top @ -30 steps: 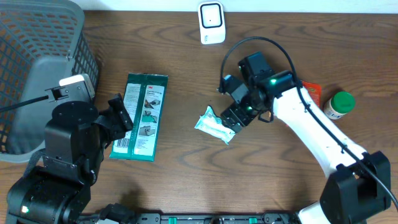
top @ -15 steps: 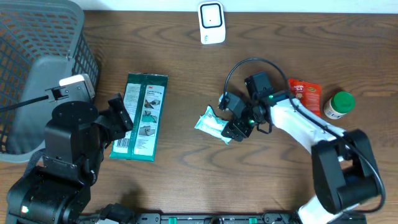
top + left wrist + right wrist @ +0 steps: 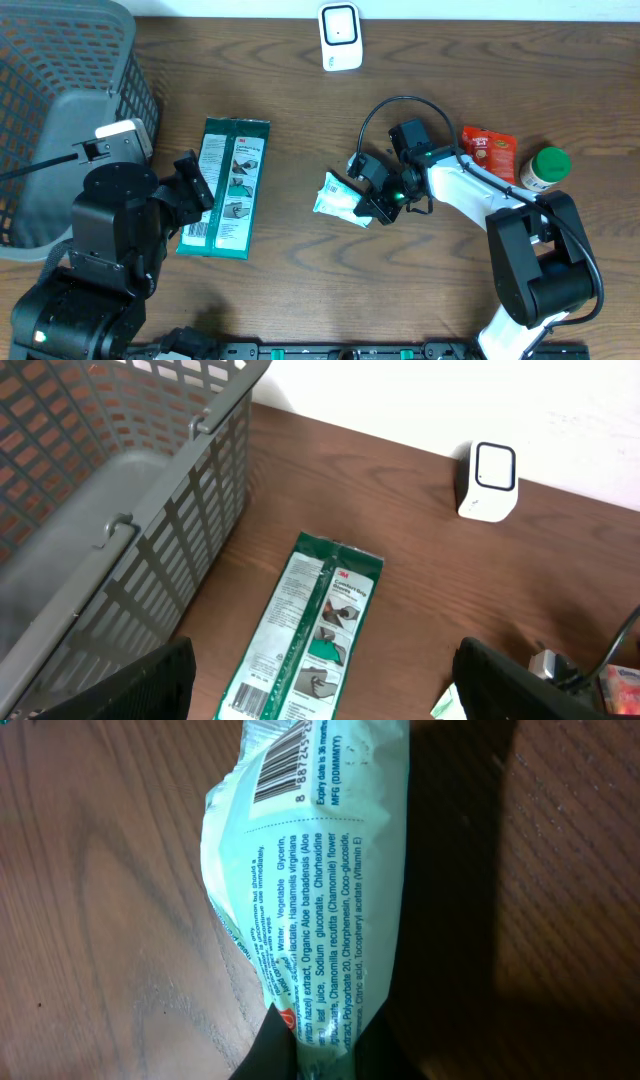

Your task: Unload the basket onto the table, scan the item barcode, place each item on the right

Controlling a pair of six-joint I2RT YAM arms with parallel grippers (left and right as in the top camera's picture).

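The right gripper (image 3: 370, 200) has come down and moved slightly left onto the right end of the wipes packet (image 3: 335, 195). Its jaws, previously wide, have closed on it. The right arm has drawn back, uncovering more of the red sachet (image 3: 488, 152).

The overhead camera hung high above the table (image 3: 300, 290) and looked straight down, seeing everything from the basket (image 3: 40, 80) on the left to the white scanner (image 3: 340, 37) at the far edge. The left wrist camera sat lower on the near left and looked out toward the far side, sharing the basket, the green pack (image 3: 310, 630) and the white scanner with the overhead view. The right wrist camera was very close to the pale packet (image 3: 310, 870), looking down at it, a small middle spot the overhead view also showed.
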